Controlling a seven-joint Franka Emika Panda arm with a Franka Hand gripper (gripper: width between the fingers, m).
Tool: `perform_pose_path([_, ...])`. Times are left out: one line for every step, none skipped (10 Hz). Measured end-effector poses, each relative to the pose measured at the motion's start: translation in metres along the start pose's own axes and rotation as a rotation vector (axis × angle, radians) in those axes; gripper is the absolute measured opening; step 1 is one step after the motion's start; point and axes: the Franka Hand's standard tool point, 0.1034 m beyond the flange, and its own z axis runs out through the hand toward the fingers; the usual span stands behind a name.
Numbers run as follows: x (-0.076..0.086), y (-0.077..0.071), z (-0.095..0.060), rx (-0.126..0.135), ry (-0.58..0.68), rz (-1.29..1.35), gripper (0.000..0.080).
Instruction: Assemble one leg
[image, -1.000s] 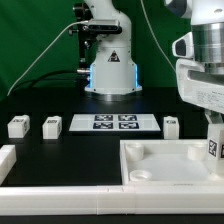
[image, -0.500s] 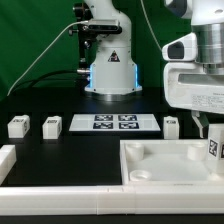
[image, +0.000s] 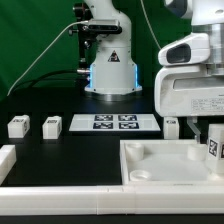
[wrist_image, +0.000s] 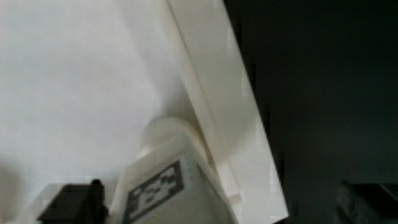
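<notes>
One leg (image: 214, 148), a small white block with a square tag, stands in the near right corner of the white tray (image: 160, 170) at the exterior view's right. It also shows in the wrist view (wrist_image: 160, 190), against the tray's wall (wrist_image: 222, 110). My gripper (image: 209, 130) hangs just above this leg, open, with nothing in it. In the wrist view the gripper (wrist_image: 222, 205) shows its dark fingers (wrist_image: 75, 203) far apart, either side of the leg. Three more legs lie on the black table: two at the left (image: 17, 126) (image: 51, 126) and one (image: 171, 125) by the hand.
The marker board (image: 113, 122) lies at the table's middle. A second white part (image: 8, 160) sits at the near left edge. The robot's base (image: 108, 70) stands behind the board, with cables beside it.
My hand has turned in place, over the tray's near right corner. The leg in the tray and the other legs have not moved.
</notes>
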Motion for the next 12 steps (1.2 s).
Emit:
perform_pose_path([0.000, 0.002, 0.000, -0.004, 0.000, -0.123, 0.0649])
perform_pose_path([0.001, 0.004, 0.000, -0.010, 0.001, -0.244, 0.0649])
perform_pose_path([0.002, 0.006, 0.000, -0.010, 0.001, -0.337, 0.0649])
perform_pose_path([0.003, 0.008, -0.001, -0.015, 0.001, -0.474, 0.0649])
perform_pose_path([0.004, 0.009, -0.001, -0.018, 0.001, -0.527, 0.0649])
perform_pose_path([0.004, 0.009, -0.001, -0.018, 0.001, -0.510, 0.0649])
perform_pose_path([0.004, 0.009, -0.001, -0.018, 0.001, -0.510, 0.0554])
perform_pose_path([0.004, 0.009, -0.001, -0.018, 0.001, -0.510, 0.0372])
perform_pose_path([0.005, 0.011, -0.001, -0.021, 0.003, -0.511, 0.0372])
perform_pose_path([0.006, 0.014, -0.001, -0.024, 0.003, -0.508, 0.0299])
perform_pose_path([0.005, 0.013, -0.001, -0.023, 0.003, -0.486, 0.0299])
perform_pose_path([0.005, 0.013, -0.001, -0.023, 0.003, -0.470, 0.0299])
